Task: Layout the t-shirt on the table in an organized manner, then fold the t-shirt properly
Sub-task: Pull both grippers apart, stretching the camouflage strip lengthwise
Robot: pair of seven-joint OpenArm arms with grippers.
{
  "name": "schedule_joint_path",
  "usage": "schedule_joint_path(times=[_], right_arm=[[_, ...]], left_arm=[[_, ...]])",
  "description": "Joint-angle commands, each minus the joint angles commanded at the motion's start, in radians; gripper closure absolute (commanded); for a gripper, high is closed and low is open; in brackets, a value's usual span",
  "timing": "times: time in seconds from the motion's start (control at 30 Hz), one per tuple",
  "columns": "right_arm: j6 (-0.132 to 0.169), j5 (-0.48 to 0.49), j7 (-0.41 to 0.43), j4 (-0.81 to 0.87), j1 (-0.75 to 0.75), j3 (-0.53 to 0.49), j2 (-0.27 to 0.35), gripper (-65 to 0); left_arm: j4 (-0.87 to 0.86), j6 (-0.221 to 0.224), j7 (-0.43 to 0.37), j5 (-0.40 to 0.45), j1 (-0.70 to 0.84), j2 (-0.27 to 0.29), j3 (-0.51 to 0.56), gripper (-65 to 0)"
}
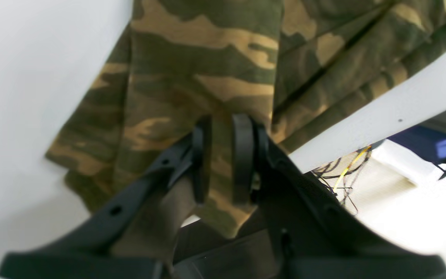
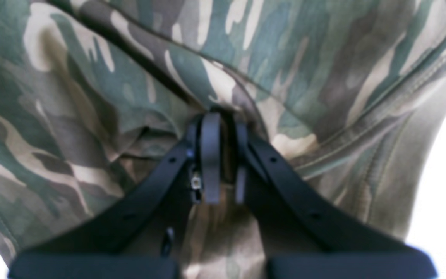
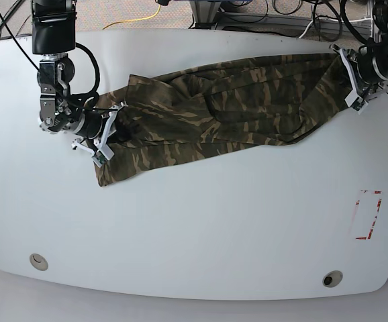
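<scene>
Camouflage t-shirt point(image 3: 227, 107) lies stretched across the upper half of the white table point(image 3: 194, 228), its ends pinched by the right gripper point(image 3: 110, 134) at left and left gripper point(image 3: 347, 70) at upper right.

Both arms low over the counter point(image 3: 194, 228), well apart, one at each end of the t-shirt point(image 3: 227, 111).

Right hand point(image 2: 220, 162): at the shirt's end nearer the counter's far-left corner in the base view; fingers point(image 2: 210, 155) pinched together on a bunched fold. Arm reaches down from that corner.

Left hand point(image 1: 223, 155): at the shirt's opposite end, by the counter's edge; fingers point(image 1: 242, 151) clamped on a strip of cloth.
</scene>
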Motion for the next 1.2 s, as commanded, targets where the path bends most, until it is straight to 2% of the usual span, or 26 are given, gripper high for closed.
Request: schedule_joint_path(times=[0.2,0.43,0.67,0.87,1.0,1.2], right_arm=[[0.000,0.000,0.028,-0.054,0.000,0.005,0.011,-4.8],[0.000,0.000,0.100,-0.112,0.000,0.005,0.061,-4.8],[0.000,0.002,0.103,-0.112,0.000,0.025,0.118,-4.6],[0.000,0.002,0.100,-0.112,-0.003,0.137,0.149,-4.8],[0.000,0.002,0.100,-0.112,-0.002,0.141,0.190,-4.8],[0.000,0.002,0.100,-0.112,-0.002,0.141,0.198,-4.8]], left_arm=[[-0.133,0.000,-0.046,0.084,-0.091,0.002,0.109,-8.2],[-0.275,0.000,-0.080,0.130,-0.206,0.003,0.249,-8.2],[-0.301,0.000,-0.080,0.138,-0.304,0.032,0.373,-8.2],[-0.301,0.000,-0.080,0.138,-0.347,0.041,0.427,-8.2],[-0.301,0.000,-0.077,0.138,-0.384,0.066,0.465,-8.2],[-0.298,0.000,-0.075,0.140,-0.390,0.063,0.476,-8.2]])
